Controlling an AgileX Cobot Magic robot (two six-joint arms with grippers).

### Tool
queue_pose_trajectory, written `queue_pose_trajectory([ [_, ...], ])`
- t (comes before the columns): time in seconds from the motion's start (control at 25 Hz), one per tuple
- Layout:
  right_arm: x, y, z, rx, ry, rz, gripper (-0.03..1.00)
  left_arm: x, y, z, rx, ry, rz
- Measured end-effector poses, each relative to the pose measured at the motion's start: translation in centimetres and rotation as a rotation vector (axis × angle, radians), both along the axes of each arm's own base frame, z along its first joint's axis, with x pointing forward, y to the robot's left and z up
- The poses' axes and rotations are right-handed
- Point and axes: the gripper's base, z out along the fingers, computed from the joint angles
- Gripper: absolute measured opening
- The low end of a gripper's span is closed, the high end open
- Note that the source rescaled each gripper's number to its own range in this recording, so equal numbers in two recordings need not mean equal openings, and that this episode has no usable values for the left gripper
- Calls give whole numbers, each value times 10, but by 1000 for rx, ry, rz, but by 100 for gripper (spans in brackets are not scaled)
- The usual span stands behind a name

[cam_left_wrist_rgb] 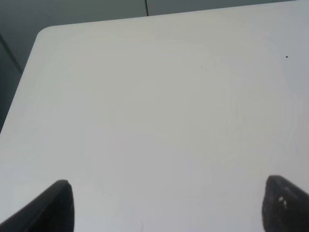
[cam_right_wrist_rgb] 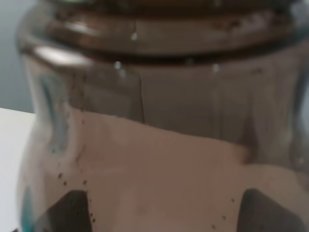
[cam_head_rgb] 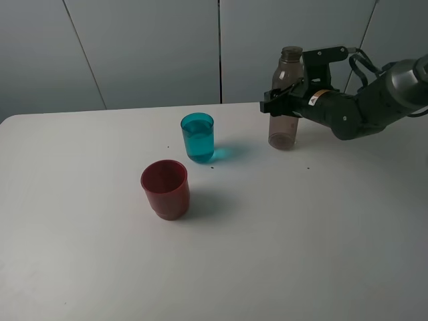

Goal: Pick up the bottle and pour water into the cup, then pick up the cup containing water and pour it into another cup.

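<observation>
Had the right gripper round the upright bottle upper right, tight or slack couldn't tell, cup off lower-left.

Smoky bottle upright — teal cup holds water, red cup before it.

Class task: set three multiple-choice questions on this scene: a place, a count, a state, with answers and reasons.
1. Which stands furthest right on the white table, high view?
A. squat opaque dark red plastic cup
B. slim teal translucent plastic tumbler
C. tall smoky grey-brown translucent plastic bottle
2. How many cups?
A. one
B. two
C. three
3. The teal tumbler is:
A. empty
B. tipped over
C. upright with liquid inside
Answers: C, it stands right of both cups; B, only the red and the teal one; C, a liquid level shows inside.
</observation>
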Motion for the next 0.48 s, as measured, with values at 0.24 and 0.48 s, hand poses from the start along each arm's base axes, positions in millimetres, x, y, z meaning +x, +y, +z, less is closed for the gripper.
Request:
queue_pose_trajectory([
  [0.24,-1,-1,4,5,12,-6,99,0,0,0,0,0,0],
  [0.48,-4,-1,34,12,-48,-2,99,0,0,0,0,0,0],
])
